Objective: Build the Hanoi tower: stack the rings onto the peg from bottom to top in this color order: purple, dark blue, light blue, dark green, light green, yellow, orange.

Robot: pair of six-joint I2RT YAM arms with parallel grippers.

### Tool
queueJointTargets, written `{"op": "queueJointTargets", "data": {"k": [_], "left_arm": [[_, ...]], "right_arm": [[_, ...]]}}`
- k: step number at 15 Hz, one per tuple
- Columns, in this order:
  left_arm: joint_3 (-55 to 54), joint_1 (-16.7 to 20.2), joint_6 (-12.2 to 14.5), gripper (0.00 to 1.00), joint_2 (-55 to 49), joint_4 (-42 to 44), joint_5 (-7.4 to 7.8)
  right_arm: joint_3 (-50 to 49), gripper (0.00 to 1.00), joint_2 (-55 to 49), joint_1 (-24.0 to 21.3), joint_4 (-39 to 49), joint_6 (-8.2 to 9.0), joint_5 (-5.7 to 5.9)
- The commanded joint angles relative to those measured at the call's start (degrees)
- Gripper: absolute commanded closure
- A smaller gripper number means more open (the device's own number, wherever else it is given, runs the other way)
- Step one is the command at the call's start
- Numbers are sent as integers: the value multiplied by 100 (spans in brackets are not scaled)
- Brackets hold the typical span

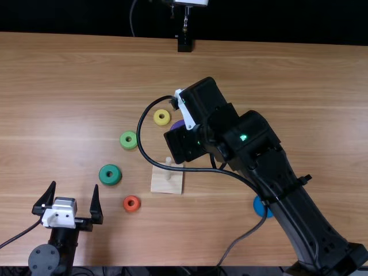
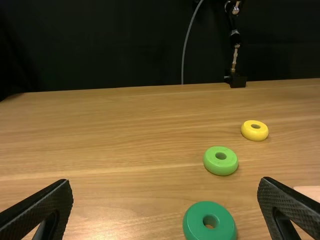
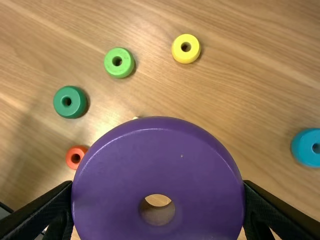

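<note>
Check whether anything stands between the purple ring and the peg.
No other ring visibly stands between the purple ring, held in the right gripper, and the bare peg. In the top view, though, the right arm's cable crosses over the peg; its height can't be told.

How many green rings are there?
2. The light green ring sits between the yellow ring and the dark green ring. The dark green ring is nearer the left gripper. The right arm may hide others.
</note>
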Motion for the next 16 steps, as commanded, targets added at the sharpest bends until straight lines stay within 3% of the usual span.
{"op": "queueJointTargets", "data": {"k": [1,16], "left_arm": [[-95,17,23,0,-67,-133,98],[-95,17,23,0,-67,-133,98]], "right_arm": [[204,100,54,110,37,30,-53],[90,100,396,655,16,51,-42]]}}
